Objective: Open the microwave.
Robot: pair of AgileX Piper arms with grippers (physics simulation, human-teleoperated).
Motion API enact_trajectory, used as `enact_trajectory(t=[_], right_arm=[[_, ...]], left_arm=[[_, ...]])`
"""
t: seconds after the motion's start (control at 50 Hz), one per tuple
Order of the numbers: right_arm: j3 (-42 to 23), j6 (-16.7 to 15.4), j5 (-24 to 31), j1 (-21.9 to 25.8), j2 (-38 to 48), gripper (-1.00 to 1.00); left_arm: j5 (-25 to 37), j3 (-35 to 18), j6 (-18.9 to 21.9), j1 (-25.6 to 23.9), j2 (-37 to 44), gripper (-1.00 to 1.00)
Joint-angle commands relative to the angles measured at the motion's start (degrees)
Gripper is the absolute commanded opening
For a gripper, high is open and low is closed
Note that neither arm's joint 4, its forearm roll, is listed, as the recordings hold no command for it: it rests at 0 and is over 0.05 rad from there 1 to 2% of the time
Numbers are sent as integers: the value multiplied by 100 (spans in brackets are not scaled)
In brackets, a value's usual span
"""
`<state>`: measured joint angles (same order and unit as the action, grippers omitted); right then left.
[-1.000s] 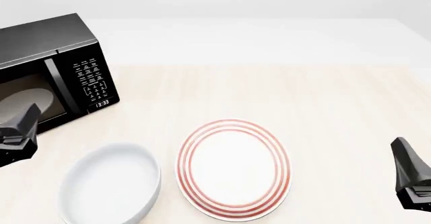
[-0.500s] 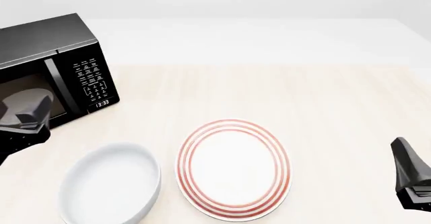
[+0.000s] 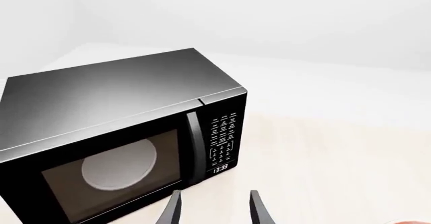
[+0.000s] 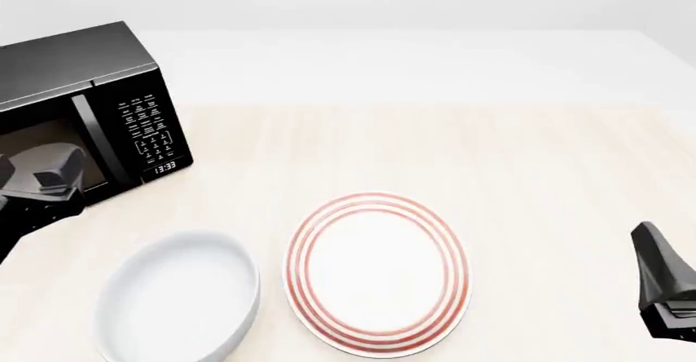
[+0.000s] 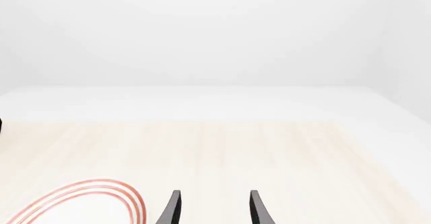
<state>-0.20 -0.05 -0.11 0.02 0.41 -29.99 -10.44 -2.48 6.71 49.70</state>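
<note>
Nearest the camera in the front view, a plain white round bowl (image 4: 178, 301) sits at the lower left, its near rim cut off by the frame edge, just beside a white round plate with red concentric rings (image 4: 377, 272); only a slice of that plate's ringed rim shows in the right wrist view (image 5: 88, 199). The right gripper (image 5: 214, 210), dark and wedge-shaped, stands low at the right edge of the front view (image 4: 666, 293), partly out of frame; its two tapered black fingers are spread with bare table between them, holding nothing. The left gripper (image 3: 214, 210) sits at the left edge of the front view (image 4: 41, 184), overlapping the lower door area of the microwave; its fingers likewise stand apart and empty, aimed toward the door's lower edge near the clock. The pale wood-grain tabletop (image 4: 457, 158) runs back to a white surface beyond. Farthest, at the far left, the large black boxy microwave oven (image 4: 93, 101) is cut off at the frame's left; its door is closed, with a round grey turntable (image 3: 120, 163) dimly visible through the window, white-labelled buttons too small to read, and a clock (image 3: 219, 169) reading 13:33.
</note>
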Motion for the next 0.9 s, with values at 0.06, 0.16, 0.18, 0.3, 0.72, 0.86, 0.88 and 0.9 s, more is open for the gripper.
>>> enact_trajectory(t=[0.06, 0.16, 0.18, 0.3, 0.72, 0.86, 0.88, 0.9], right_arm=[[0, 1, 0, 0, 0, 100], [0, 0, 0, 0, 0, 100], [0, 0, 0, -1, 0, 100], [0, 0, 0, 0, 0, 100], [0, -1, 0, 1, 1, 100], [0, 0, 0, 0, 0, 100], [0, 0, 0, 1, 0, 100], [0, 0, 0, 0, 0, 100]], left_arm=[[-103, -25, 28, 69, 129, 100], [-595, -28, -29, 77, 636, 100], [-716, -47, -50, 92, 784, 100], [-757, -116, -52, 52, 904, 100], [-1149, -362, -50, 117, 1586, 100], [-1339, -407, -70, 166, 1862, 100], [-1339, -411, -71, 190, 1854, 100], [-1332, -422, -63, 200, 1863, 100]])
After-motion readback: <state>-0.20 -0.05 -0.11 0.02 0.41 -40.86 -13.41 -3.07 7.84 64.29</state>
